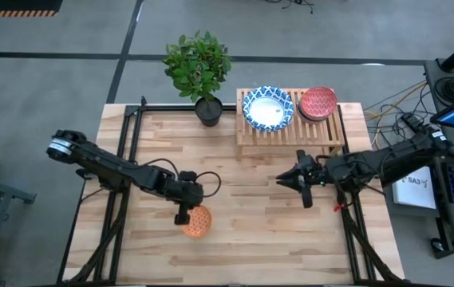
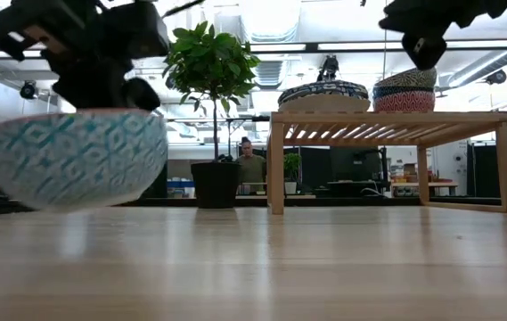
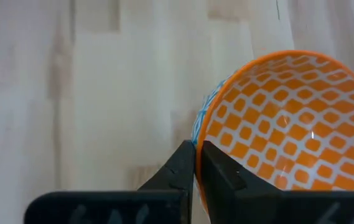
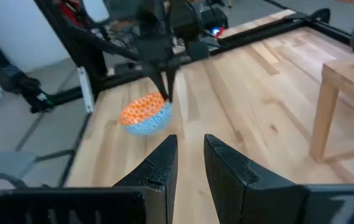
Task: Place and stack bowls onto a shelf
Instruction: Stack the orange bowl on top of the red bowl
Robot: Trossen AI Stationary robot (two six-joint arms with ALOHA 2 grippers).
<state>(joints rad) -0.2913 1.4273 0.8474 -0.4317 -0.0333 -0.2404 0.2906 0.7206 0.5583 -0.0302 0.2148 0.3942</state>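
Now my left gripper [image 1: 185, 217] clamps the orange bowl's [image 1: 197, 221] rim near the table's [image 1: 274, 239] front edge; the shelf [image 1: 290, 134] lies toward the far right corner, nearer my right gripper [image 1: 281, 178], which hangs empty, fingers slightly apart.

The scene was evenly and brightly lit from overhead; in the low view long ceiling light strips [image 2: 387, 45] glowed almost white above the room. On the tabletop [image 1: 250, 239] shadows were soft and short. The near orange bowl [image 2: 75, 159] loomed large and blurred in the low view, while the shelf [image 2: 387, 120] behind stayed sharper. A small glare spot sat inside the bowl in the left wrist view, whose foreground fingers [image 3: 180, 171] were soft.
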